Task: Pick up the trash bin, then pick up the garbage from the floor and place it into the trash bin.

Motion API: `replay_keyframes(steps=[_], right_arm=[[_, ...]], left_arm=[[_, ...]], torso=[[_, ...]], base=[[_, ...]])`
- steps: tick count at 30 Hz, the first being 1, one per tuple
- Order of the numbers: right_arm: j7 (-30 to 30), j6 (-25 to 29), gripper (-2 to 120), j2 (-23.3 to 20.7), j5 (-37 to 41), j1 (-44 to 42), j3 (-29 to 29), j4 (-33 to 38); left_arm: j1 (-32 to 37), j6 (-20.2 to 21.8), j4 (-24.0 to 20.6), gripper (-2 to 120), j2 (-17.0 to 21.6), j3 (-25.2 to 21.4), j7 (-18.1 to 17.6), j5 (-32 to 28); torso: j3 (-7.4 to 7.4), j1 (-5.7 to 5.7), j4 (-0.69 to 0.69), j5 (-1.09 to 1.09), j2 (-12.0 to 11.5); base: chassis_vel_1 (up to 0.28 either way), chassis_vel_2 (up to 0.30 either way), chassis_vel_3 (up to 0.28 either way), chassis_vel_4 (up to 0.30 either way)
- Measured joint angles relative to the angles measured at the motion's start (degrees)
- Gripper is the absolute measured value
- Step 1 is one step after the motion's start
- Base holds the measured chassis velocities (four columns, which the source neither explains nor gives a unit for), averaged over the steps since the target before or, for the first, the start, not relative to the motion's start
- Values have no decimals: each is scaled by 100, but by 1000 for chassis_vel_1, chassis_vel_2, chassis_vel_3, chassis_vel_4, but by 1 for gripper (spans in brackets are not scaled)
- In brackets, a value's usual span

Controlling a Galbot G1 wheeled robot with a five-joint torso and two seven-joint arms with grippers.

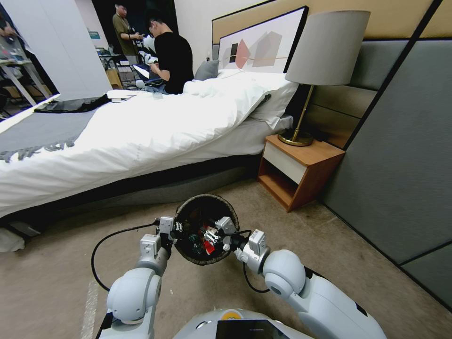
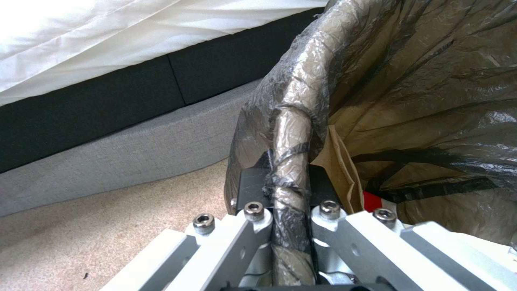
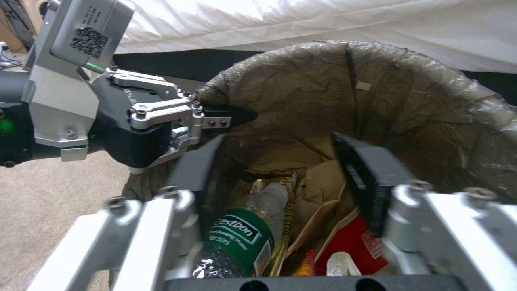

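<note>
A: Carpet (image 1: 52, 263), beige and short-piled, runs from the robot out to the bed (image 1: 117, 136) and to the grey padded wall panels (image 1: 405, 155) on the right.

B: And the trash bin (image 1: 206, 230)?

A: It is held up in front of the robot's torso, above the carpet, between the two arms. The left gripper (image 2: 284, 210) is clamped on its near-left rim, one finger outside and one inside the dark bag liner (image 2: 409, 81).

B: The right gripper (image 3: 280, 178)?

A: It hangs over the bin's mouth from the right side, jaws apart with nothing between them. Below it lies the garbage: a clear plastic bottle (image 3: 237, 230) with a green label, a crumpled brown paper bag (image 3: 318, 190), a red packet (image 3: 355, 242), a yellow wrapper (image 3: 284, 226).

B: What else is in the room?

A: The bed has a white duvet, a grey throw (image 1: 42, 129) across its foot and a dark base. Beside it stands a wooden nightstand (image 1: 299, 169) carrying a lamp (image 1: 325, 61) with a grey shade and a brass foot. A framed abstract picture (image 1: 261, 47) leans above the headboard. A black cable (image 1: 108, 245) loops from the left arm.
</note>
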Motion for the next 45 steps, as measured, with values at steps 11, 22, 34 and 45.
replay_keyframes(steps=[11,22,34,45], right_arm=[[27,9,100,-93,56,-181,503,499],[520,422,100,-171,-14,-673,1496,1252],[466,1198,100,180,-311,-1910,3647,1057],[127,2123,100,1117,-1104,-2978,4376,542]], left_arm=[[6,-1,12,1,-11,9,0,3],[29,-8,-2,1,-9,-25,0,-6],[48,-7,-54,1,-7,-101,-4,-55],[60,1,-52,1,-23,-115,-17,-49]], torso=[[0,0,0,0,0],[0,-1,2,0,0],[0,-1,0,1,0],[0,0,0,0,0]], base=[[0,0,0,0],[0,0,0,0],[0,0,0,0],[0,0,0,0]])
